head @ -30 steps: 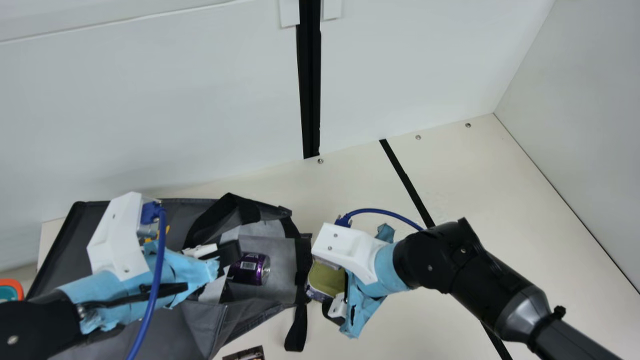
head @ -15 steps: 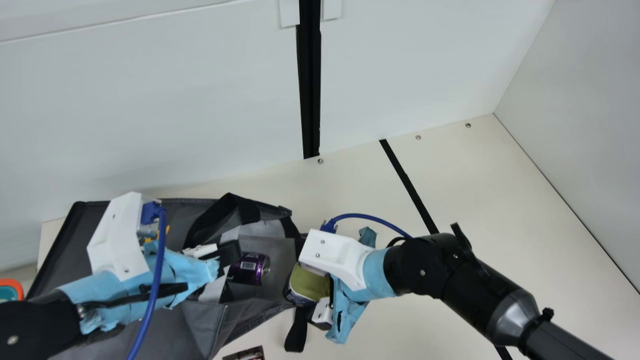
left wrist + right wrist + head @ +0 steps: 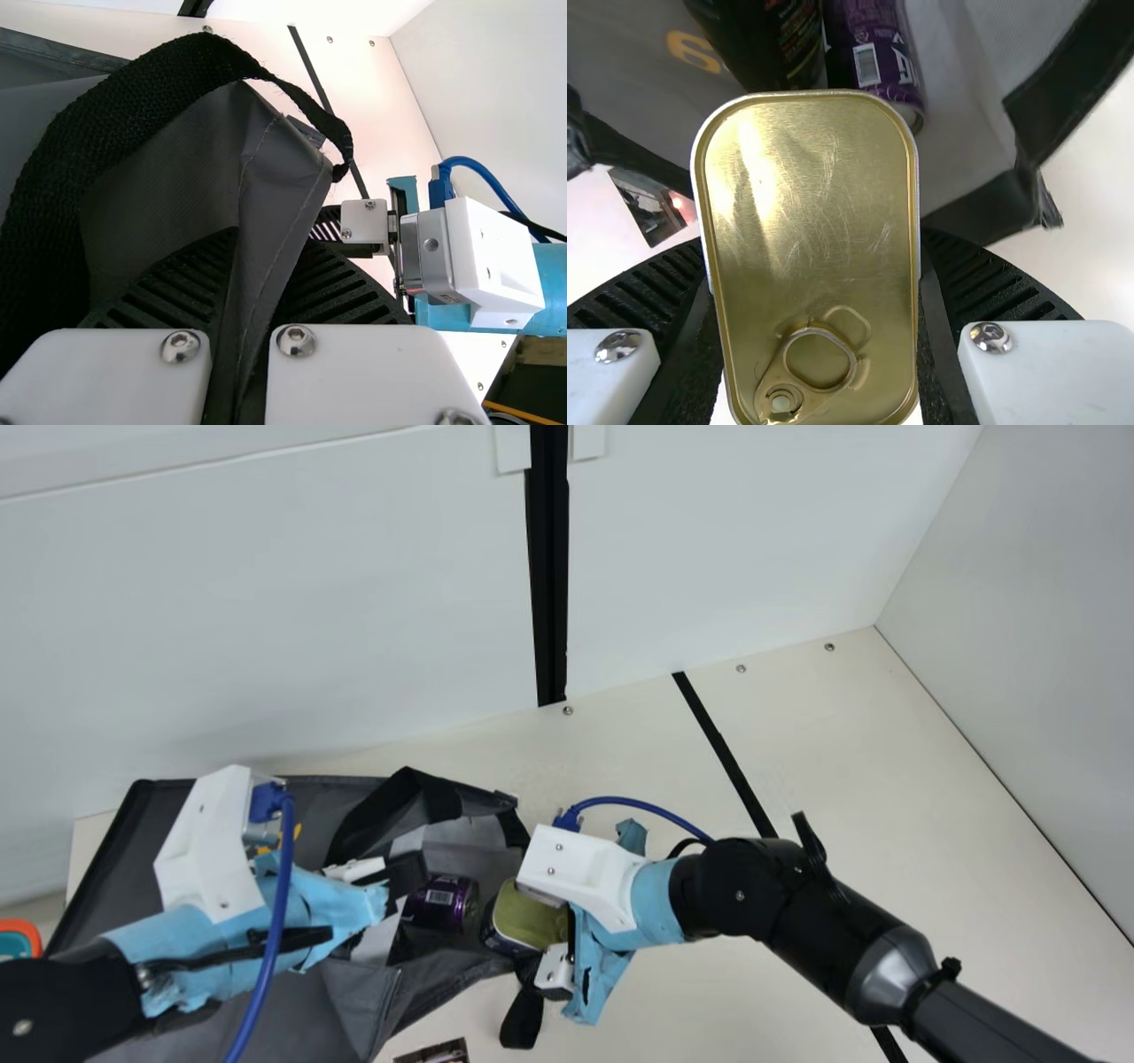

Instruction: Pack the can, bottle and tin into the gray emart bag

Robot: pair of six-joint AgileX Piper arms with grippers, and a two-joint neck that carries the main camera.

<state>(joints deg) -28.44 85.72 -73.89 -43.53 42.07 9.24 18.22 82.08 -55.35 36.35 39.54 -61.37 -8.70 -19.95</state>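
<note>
Gripping: right hand (image 3: 811,243) clamped on the long walls of the tin (image 3: 806,168); tin at the right of the bag's mouth, just right of the can (image 3: 443,903).
Left hand (image 3: 266,257): pinched on the cloth of the gray bag (image 3: 133,859).
Bottle (image 3: 775,44): dark, inside beside the can.
Tin's feel: stiff, likely slick and modestly heavy; best held by those walls, clear of the ring pull (image 3: 782,400).

Tin (image 3: 533,923) nearer the purple can (image 3: 438,903)
</note>
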